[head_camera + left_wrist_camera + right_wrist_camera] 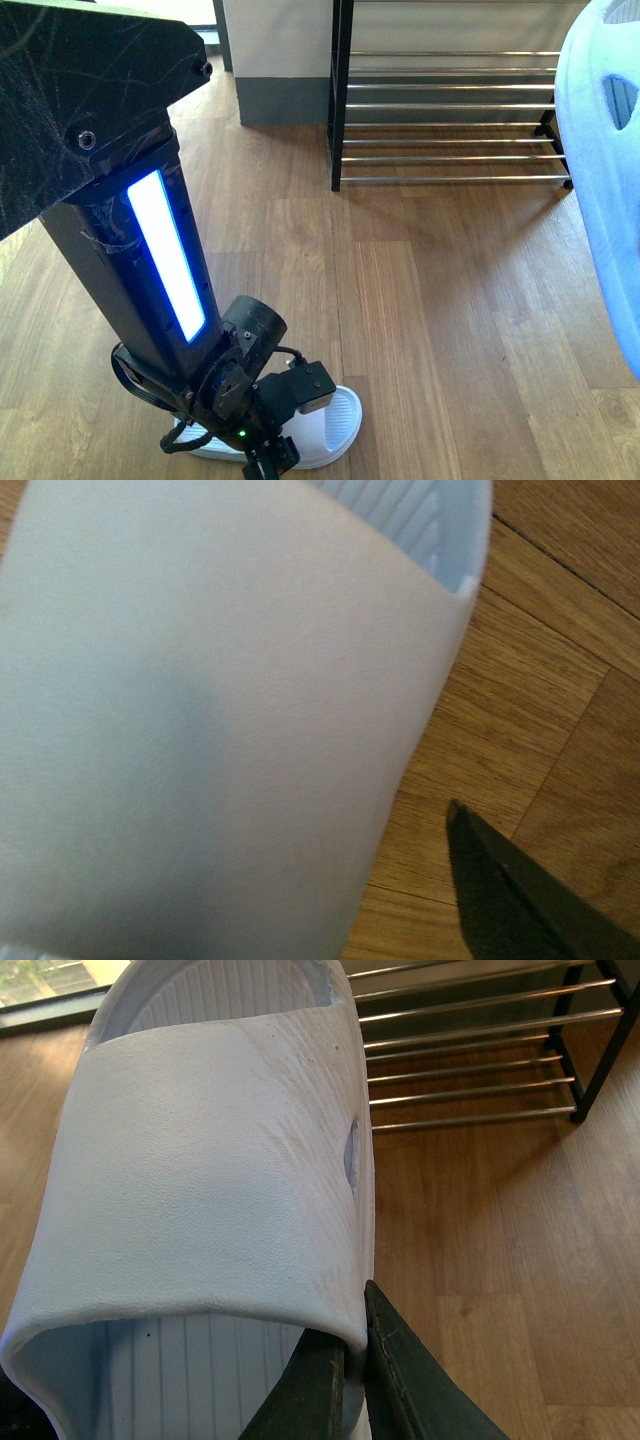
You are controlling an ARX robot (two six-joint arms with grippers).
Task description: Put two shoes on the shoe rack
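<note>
Two pale blue-white slide sandals show. One lies on the wood floor point(325, 428) at the bottom of the front view, with my left gripper point(268, 462) low over its near end and open. In the left wrist view its strap point(220, 720) fills the frame, and one dark finger point(520, 900) stands beside it over the floor. My right gripper point(355, 1335) is shut on the strap edge of the other sandal point(210, 1180), held in the air. This held sandal point(600, 180) covers the front view's right edge. The shoe rack point(450, 105), black frame with chrome bars, stands ahead against the wall.
My left arm's black column with a lit blue strip point(165, 255) takes up the left of the front view. Bare wood floor point(450, 300) stretches between me and the rack. A grey skirting and white wall point(280, 60) stand left of the rack.
</note>
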